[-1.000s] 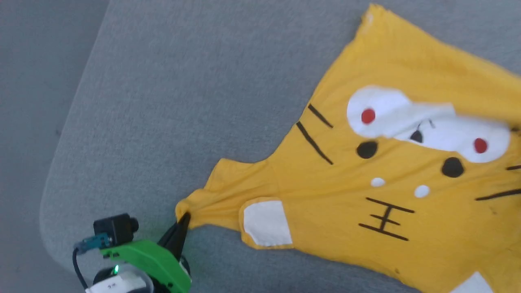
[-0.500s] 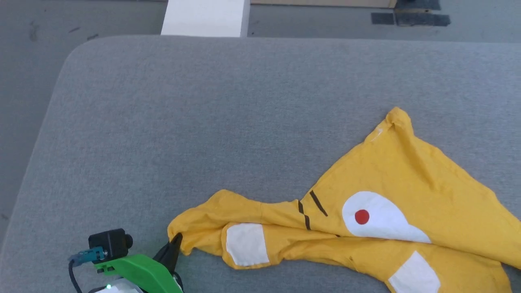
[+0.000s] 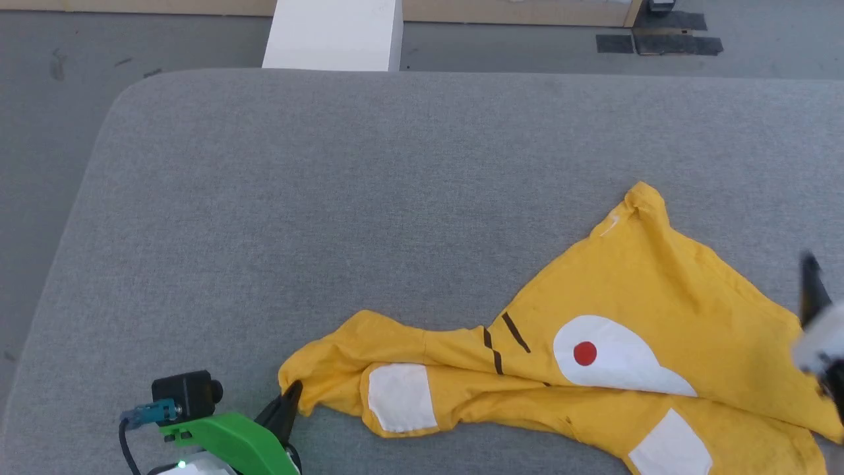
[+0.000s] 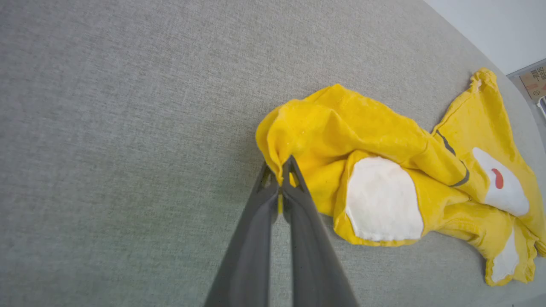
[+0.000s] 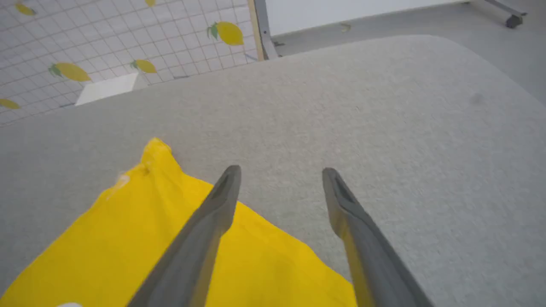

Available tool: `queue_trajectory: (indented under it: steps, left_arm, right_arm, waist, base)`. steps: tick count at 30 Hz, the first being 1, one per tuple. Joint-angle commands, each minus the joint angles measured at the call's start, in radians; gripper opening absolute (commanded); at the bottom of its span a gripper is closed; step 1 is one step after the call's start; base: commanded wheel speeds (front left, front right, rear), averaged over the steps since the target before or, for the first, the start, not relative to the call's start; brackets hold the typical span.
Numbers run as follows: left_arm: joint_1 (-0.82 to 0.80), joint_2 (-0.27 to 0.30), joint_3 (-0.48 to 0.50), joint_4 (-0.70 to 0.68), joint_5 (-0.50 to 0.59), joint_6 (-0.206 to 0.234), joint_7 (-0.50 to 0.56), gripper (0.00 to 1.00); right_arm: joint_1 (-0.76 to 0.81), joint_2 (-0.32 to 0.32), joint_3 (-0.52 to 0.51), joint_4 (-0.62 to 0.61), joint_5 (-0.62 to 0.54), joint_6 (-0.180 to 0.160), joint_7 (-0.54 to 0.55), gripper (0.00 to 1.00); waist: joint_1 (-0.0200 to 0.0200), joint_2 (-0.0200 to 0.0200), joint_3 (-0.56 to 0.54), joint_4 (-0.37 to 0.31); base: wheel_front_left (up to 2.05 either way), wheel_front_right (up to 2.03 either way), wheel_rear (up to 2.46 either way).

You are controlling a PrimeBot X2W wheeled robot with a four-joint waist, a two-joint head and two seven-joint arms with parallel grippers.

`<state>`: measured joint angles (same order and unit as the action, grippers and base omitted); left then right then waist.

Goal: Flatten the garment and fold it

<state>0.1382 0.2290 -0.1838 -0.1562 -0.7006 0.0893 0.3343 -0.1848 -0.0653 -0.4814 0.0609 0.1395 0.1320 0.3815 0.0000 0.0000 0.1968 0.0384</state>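
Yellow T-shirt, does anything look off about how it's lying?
Yes: the garment is not flat. Its near part is rolled over the face print, and the left gripper pinches one bunched corner.

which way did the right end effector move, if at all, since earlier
Yes: the right end effector entered from the right, over the garment's edge; the table barely shifted.

No readable text, printed characters on a cardboard box point(image 4: 536, 79), too small and cropped to make out

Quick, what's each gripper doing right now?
Left gripper: closed, pinching an edge of the yellow T-shirt.
Right gripper: open, holding nothing.
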Motion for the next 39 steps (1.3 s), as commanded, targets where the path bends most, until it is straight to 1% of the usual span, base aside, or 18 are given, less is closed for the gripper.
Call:
queue_trajectory:
  steps: [1,3,5,9,11,14,19,22,23,24,25,26,27,28,31,32,35,39]
  left_arm:
    - [-0.011,0.007,-0.002,-0.004,0.011,-0.001,0.002,0.00]
    - [-0.021,0.006,-0.006,-0.004,0.012,-0.003,0.000,0.00]
    - [-0.031,0.004,-0.009,-0.002,0.013,-0.006,-0.001,0.00]
    - [-0.055,0.002,-0.020,0.002,0.018,-0.012,-0.004,0.00]
    - [-0.068,0.000,-0.025,0.006,0.020,-0.016,-0.005,0.00]
    - [-0.083,-0.004,-0.031,0.013,0.021,-0.021,-0.009,0.00]
    - [-0.105,-0.012,-0.043,0.027,0.021,-0.030,-0.016,0.00]
    - [-0.114,-0.017,-0.050,0.037,0.021,-0.035,-0.022,0.00]
    - [-0.116,-0.019,-0.051,0.039,0.021,-0.036,-0.024,0.00]
    - [-0.117,-0.021,-0.053,0.043,0.021,-0.036,-0.026,0.00]
    - [-0.118,-0.022,-0.055,0.045,0.021,-0.037,-0.028,0.00]
    - [-0.118,-0.024,-0.057,0.049,0.020,-0.037,-0.029,0.00]
    - [-0.119,-0.025,-0.057,0.051,0.020,-0.037,-0.030,0.00]
    - [-0.120,-0.026,-0.058,0.053,0.019,-0.037,-0.031,0.00]
    - [-0.126,-0.023,-0.053,0.059,0.024,-0.038,-0.045,0.00]
    - [-0.133,-0.018,-0.041,0.064,0.034,-0.039,-0.075,0.00]
    - [-0.165,-0.011,-0.025,0.054,0.049,-0.042,-0.108,0.00]
    - [-0.262,0.003,-0.005,0.037,0.059,-0.055,-0.128,0.00]
  right_arm:
    - [-0.040,-0.021,0.061,0.004,0.022,-0.001,-0.051,1.00]
    - [-0.090,-0.053,0.157,0.042,0.044,-0.001,-0.112,1.00]
    - [-0.143,-0.078,0.233,0.102,0.050,-0.001,-0.144,1.00]
    - [-0.269,-0.118,0.341,0.255,0.028,-0.001,-0.111,1.00]
    - [-0.335,-0.134,0.378,0.331,0.006,-0.001,-0.058,1.00]
    - [-0.431,-0.148,0.410,0.435,-0.041,-0.001,0.054,1.00]
    - [-0.549,-0.152,0.410,0.552,-0.138,-0.001,0.271,1.00]
    - [-0.587,-0.146,0.401,0.591,-0.193,-0.001,0.404,1.00]
    - [-0.592,-0.144,0.396,0.598,-0.206,-0.001,0.443,0.88]
    - [-0.596,-0.141,0.388,0.604,-0.220,-0.001,0.489,0.50]
    - [-0.596,-0.138,0.381,0.605,-0.230,-0.001,0.523,0.36]
    - [-0.594,-0.134,0.373,0.602,-0.241,-0.001,0.561,0.19]
    - [-0.590,-0.131,0.370,0.592,-0.249,-0.001,0.583,0.05]
    - [-0.587,-0.127,0.369,0.573,-0.252,-0.001,0.592,0.00]
    - [-0.570,-0.115,0.361,0.524,-0.238,-0.001,0.557,0.00]
    - [-0.547,-0.109,0.372,0.488,-0.211,-0.001,0.475,0.00]
    - [-0.548,-0.116,0.376,0.453,-0.182,-0.001,0.398,0.00]
    - [-0.577,-0.124,0.370,0.406,-0.154,-0.001,0.297,0.00]
  waist:
    - [0.0000,0.0000,0.013,0.009]
    - [0.0000,0.0000,0.028,0.018]
    - [0.0000,0.0000,0.043,0.029]
    - [0.0000,0.0000,0.077,0.061]
    - [0.0000,0.0000,0.095,0.078]
    - [0.0000,0.0000,0.118,0.102]
    - [0.0000,0.0000,0.147,0.131]
    - [0.0000,0.0000,0.155,0.142]
    - [0.0000,0.0000,0.157,0.144]
    - [0.0000,0.0000,0.157,0.145]
    - [0.0000,0.0000,0.157,0.146]
    - [0.0000,0.0000,0.156,0.146]
    - [0.0000,0.0000,0.155,0.145]
    - [0.0000,0.0000,0.154,0.143]
    - [0.0000,0.0000,0.145,0.129]
    - [0.0000,0.0000,0.118,0.107]
    - [0.0000,0.0000,0.112,0.088]
    - [0.0000,0.0000,0.112,0.061]
  base:
    - [0.00,0.00,0.00]
    - [0.00,0.00,0.00]
    - [0.00,0.00,0.00]
    - [0.00,0.00,0.00]
    - [0.00,0.00,0.00]
    - [0.00,0.00,0.00]
    - [0.00,0.00,0.00]
    - [0.00,0.00,0.00]
    - [0.00,0.00,0.00]
    - [0.00,0.00,0.00]
    - [0.00,0.00,0.00]
    - [0.00,0.00,0.00]
    - [0.00,0.00,0.00]
    - [0.00,0.00,0.00]
    - [0.00,0.00,0.00]
    - [0.00,0.00,0.00]
    - [0.00,0.00,0.00]
    - [0.00,0.00,0.00]
